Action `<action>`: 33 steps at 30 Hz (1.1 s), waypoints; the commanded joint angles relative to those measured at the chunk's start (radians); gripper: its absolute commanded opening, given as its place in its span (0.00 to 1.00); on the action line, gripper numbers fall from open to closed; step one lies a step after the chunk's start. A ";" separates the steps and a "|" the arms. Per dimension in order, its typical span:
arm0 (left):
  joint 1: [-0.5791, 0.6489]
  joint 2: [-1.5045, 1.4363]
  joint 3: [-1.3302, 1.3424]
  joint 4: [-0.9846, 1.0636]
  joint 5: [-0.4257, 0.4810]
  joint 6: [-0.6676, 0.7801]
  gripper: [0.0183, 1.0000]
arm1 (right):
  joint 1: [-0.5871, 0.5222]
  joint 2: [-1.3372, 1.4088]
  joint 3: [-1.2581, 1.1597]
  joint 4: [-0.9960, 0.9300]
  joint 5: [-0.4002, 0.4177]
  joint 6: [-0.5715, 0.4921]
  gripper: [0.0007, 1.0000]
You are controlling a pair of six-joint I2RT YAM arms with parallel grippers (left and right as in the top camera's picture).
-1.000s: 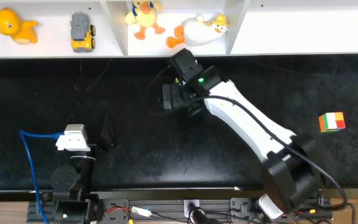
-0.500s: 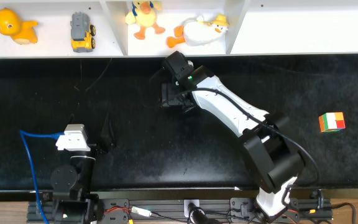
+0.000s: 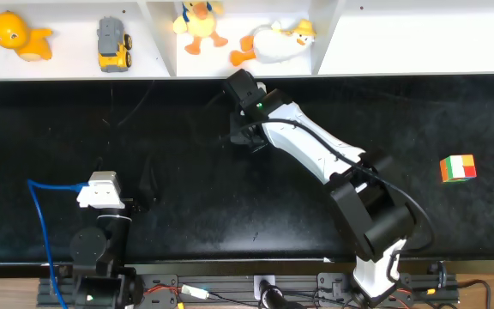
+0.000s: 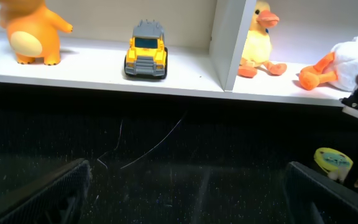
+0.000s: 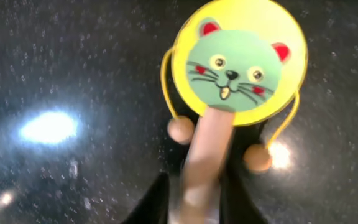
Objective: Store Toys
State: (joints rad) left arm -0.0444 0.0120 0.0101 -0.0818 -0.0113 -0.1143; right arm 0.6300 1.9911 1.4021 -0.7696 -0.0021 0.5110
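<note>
A small rattle drum [image 5: 240, 62] with a yellow rim, a green cat face and a wooden handle [image 5: 205, 149] lies low over the black table. My right gripper [image 5: 194, 190] is shut on that handle. From above, the right gripper [image 3: 243, 130] sits just in front of the white shelf's [image 3: 401, 34] middle bay. The left wrist view catches the drum [image 4: 333, 160] as a yellow disc under the right arm. My left gripper [image 4: 185, 199] stands open and holds nothing, well back from the shelf at the left [image 3: 148, 184].
The shelf holds an orange dinosaur [image 3: 20, 36], a yellow truck [image 3: 113, 45], a yellow duck plush [image 3: 199, 24] and a white plush bird [image 3: 277, 43]. Its right bay is bare. A coloured cube [image 3: 458, 167] sits on the table at the right.
The right gripper has come down and shut on the drum's handle. The left arm has not moved.
</note>
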 commanded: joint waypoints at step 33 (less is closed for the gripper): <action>-0.002 -0.009 -0.002 -0.002 0.017 -0.018 1.00 | -0.156 -0.545 0.038 -0.641 0.161 0.038 0.05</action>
State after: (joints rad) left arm -0.0444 0.0120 0.0101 -0.0818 -0.0113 -0.1143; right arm 0.5507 1.4803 1.4342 -1.4006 0.0937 0.5713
